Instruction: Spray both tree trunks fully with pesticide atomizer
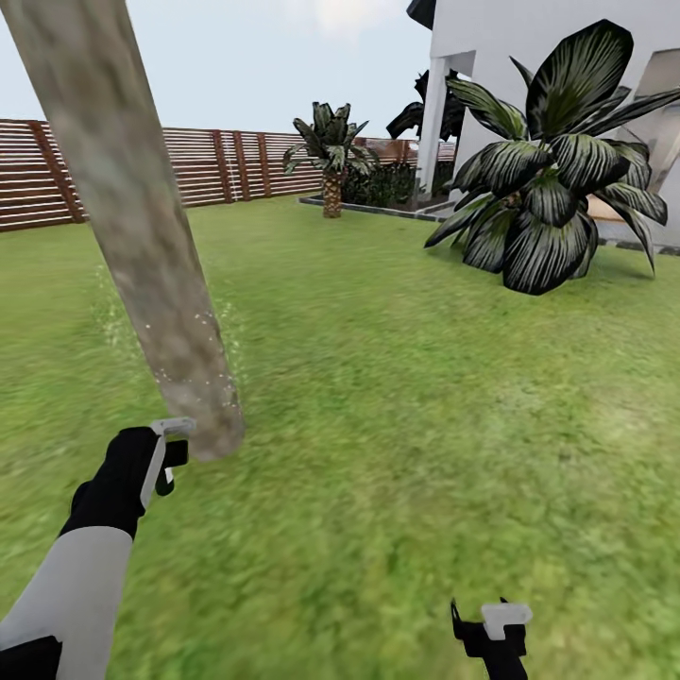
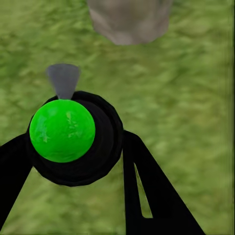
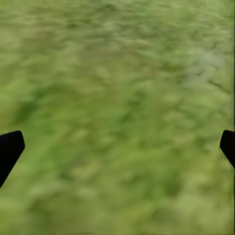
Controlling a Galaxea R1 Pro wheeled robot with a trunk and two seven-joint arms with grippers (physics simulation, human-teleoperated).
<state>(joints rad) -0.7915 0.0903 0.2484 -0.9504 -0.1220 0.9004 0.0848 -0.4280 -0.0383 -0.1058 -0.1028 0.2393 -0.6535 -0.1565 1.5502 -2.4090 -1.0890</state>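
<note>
Spraying appears to be in hand: the left end effector [image 1: 168, 453] is clenched around the black round-bodied pesticide atomizer with a glossy green dome cap and grey cone nozzle [image 2: 73, 139], held low and near the foot of the thick, leaning grey-brown tree trunk mottled dull green [image 1: 132, 217]. Judged reason for this pose: the nozzle points at the trunk base, so droplets land on bark and not on grass. A thin cloud of whitish pesticide specks [image 1: 222, 354] hangs about the lower trunk. The right end effector [image 1: 491, 628] is released, fingers spread wide, with nothing between them over the blurry mottled green grass floor [image 3: 117, 117]; it idles well apart from the trunk. Surroundings: brown horizontal-slat wooden fence [image 1: 227, 165], short scaly-trunked palm [image 1: 331, 156], large dark broad-leaved plant [image 1: 552, 179], white building wall [image 1: 491, 57]. Nothing stands between nozzle and trunk.
</note>
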